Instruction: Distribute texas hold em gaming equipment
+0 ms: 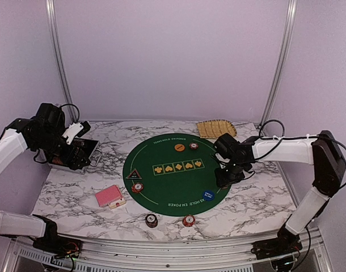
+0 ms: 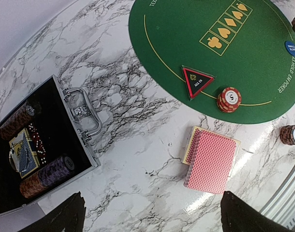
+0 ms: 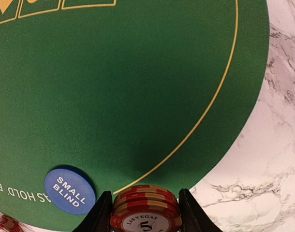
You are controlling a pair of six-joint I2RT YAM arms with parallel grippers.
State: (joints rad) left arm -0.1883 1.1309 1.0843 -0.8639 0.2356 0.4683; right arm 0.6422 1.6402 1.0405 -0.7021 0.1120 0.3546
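Blue button (image 3: 70, 189) lies beside gripped chip stack (image 3: 145, 212).

Card deck (image 1: 109, 196) lies left of the mat (image 1: 173, 187); open case (image 2: 60, 125) behind it, tray (image 1: 214, 128) beyond the mat

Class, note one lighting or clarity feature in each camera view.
Top external: soft, even light, no harsh shadows. Left wrist: bright glare on the marble table beside the card deck. Right wrist: dark shadow on the green mat just above the chip stack.

Pale lilac walls (image 1: 173, 56), two silver uprights (image 1: 58, 56), grey-veined white marble tabletop (image 1: 264, 198), metal rail (image 1: 173, 247) at near edge
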